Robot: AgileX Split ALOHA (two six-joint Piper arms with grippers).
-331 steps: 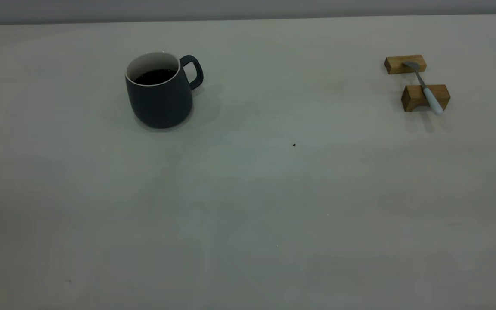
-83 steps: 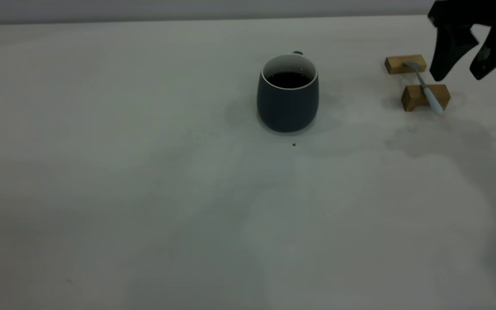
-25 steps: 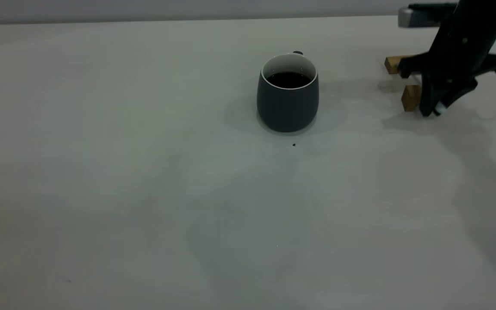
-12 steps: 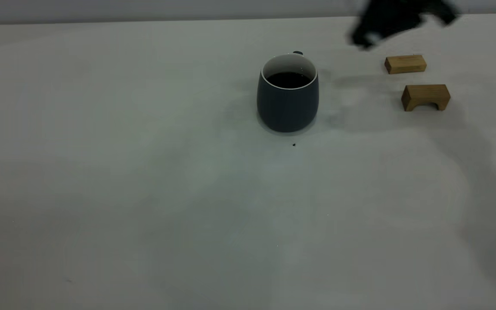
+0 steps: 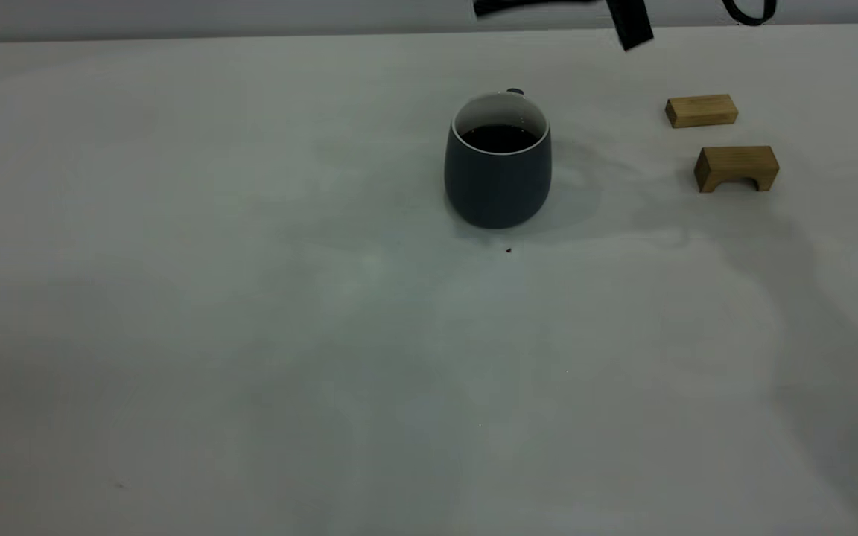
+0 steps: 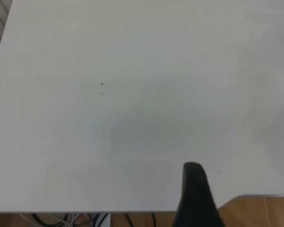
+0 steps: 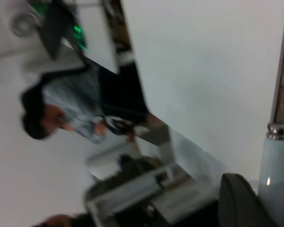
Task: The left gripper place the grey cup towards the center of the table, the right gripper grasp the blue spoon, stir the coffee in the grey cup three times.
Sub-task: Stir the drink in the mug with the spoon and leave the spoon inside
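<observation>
The grey cup (image 5: 497, 160) stands upright near the middle of the table (image 5: 325, 335), with dark coffee (image 5: 500, 138) inside it and its handle turned to the far side. The blue spoon (image 7: 276, 175) is held in my right gripper (image 7: 273, 208), its pale handle pressed against a black finger (image 7: 241, 203) and its metal neck running out past it. In the exterior view only black parts of the right arm (image 5: 634, 26) show at the top edge, above and right of the cup; the spoon is out of that view. My left gripper (image 6: 213, 198) hangs over the table's near edge, far from the cup.
Two tan wooden blocks (image 5: 701, 110) (image 5: 736, 168) lie bare at the right of the table. A tiny dark speck (image 5: 509, 250) sits just in front of the cup. A person (image 7: 61, 113) and equipment show beyond the table in the right wrist view.
My right gripper has lifted the spoon off the wooden blocks and risen up and left, almost out of the exterior view. The cup has moved right, to near the middle of the table, and its handle has turned to the far side.
</observation>
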